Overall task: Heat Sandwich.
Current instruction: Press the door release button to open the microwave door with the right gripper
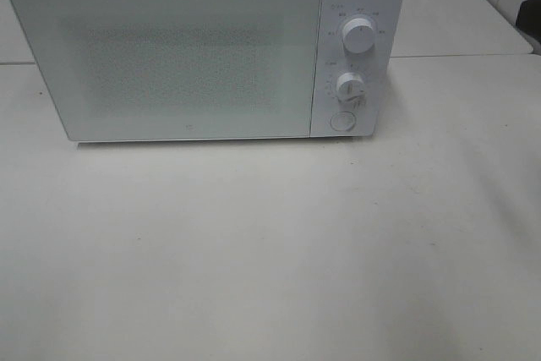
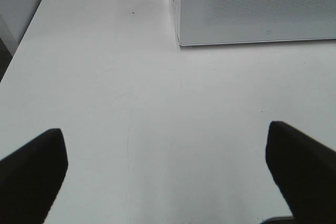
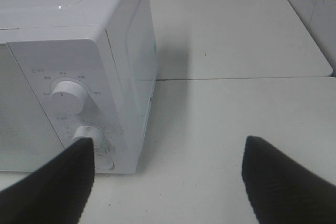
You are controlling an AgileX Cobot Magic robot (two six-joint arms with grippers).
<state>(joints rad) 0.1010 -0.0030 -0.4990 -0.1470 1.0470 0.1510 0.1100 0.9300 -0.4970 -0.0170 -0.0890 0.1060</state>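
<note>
Sandwich nowhere we can see; shut microwave point(image 1: 186, 57) upper frame, knobs point(image 1: 358, 37) by our right gripper point(image 3: 168, 148); left gripper point(image 2: 165, 132) too gapes empty.

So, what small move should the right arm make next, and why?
Probably bring the open right gripper to the lower knob: the microwave door is shut, no sandwich shows on the table, and that knob lies nearest.
</note>
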